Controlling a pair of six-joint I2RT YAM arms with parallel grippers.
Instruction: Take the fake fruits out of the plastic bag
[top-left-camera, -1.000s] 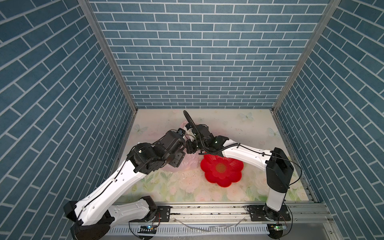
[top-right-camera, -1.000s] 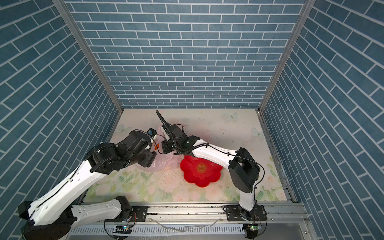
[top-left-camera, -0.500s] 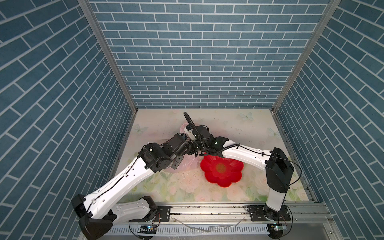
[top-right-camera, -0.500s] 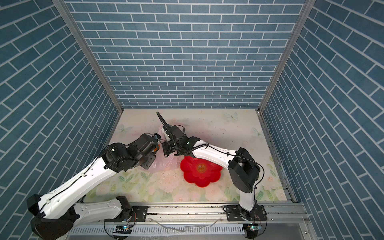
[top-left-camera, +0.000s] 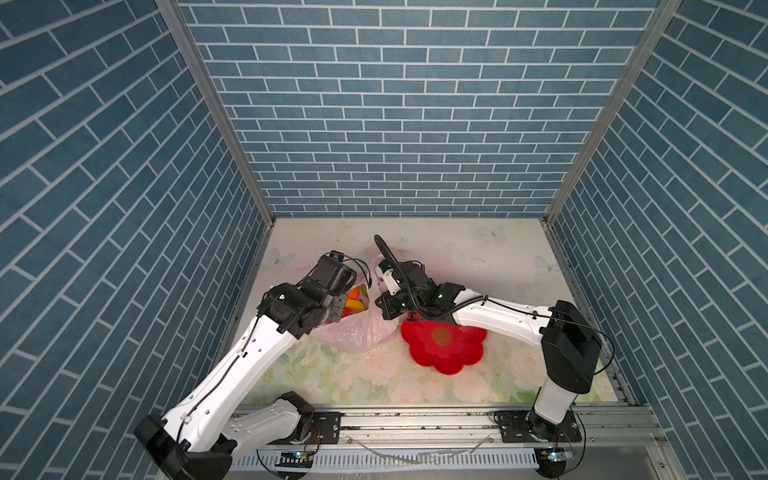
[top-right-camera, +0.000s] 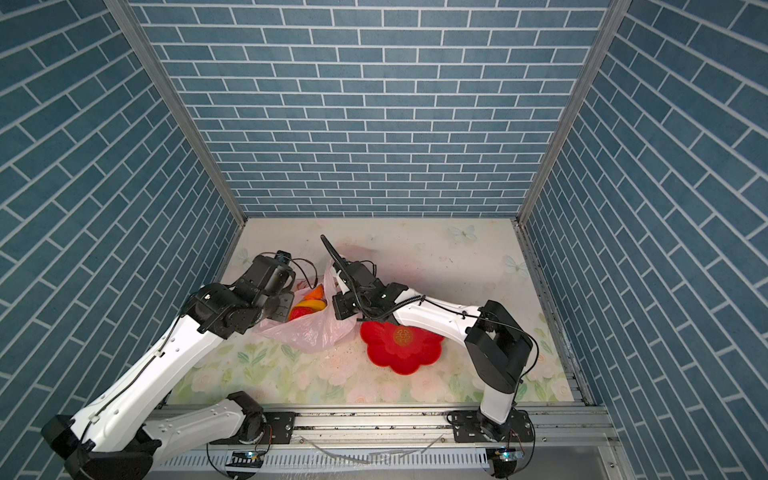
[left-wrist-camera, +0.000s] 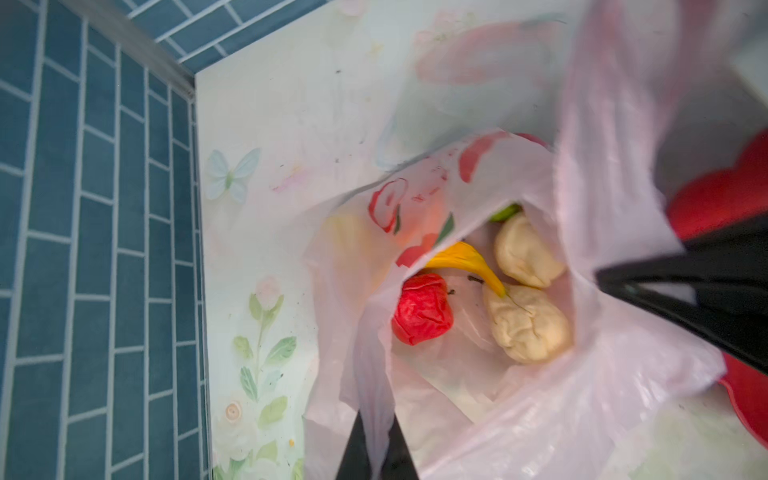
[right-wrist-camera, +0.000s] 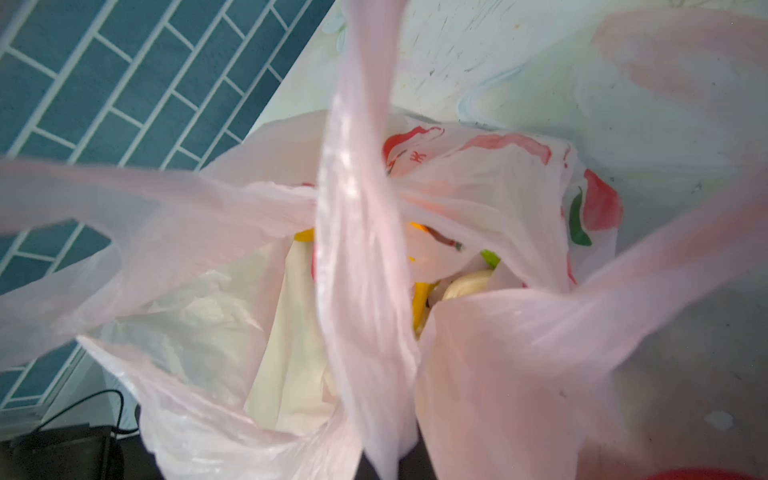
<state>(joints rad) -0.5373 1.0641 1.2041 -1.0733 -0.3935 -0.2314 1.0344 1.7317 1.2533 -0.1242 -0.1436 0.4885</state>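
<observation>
The plastic bag (top-left-camera: 361, 332) sits left of centre on the worktop (top-left-camera: 478, 257) in both top views. Its mouth is spread, with the fake fruits (left-wrist-camera: 422, 309) inside: one red, a banana (left-wrist-camera: 465, 262), two cream lumps. The left fingers (left-wrist-camera: 355, 453) are pinched tight on the bag's rim film. The right fingers (right-wrist-camera: 415, 463) clamp a stretched handle. Both arms bend in from the lower rail. The red dish (top-left-camera: 444, 345) lies just right of the bag, and open worktop runs toward the upper right.
</observation>
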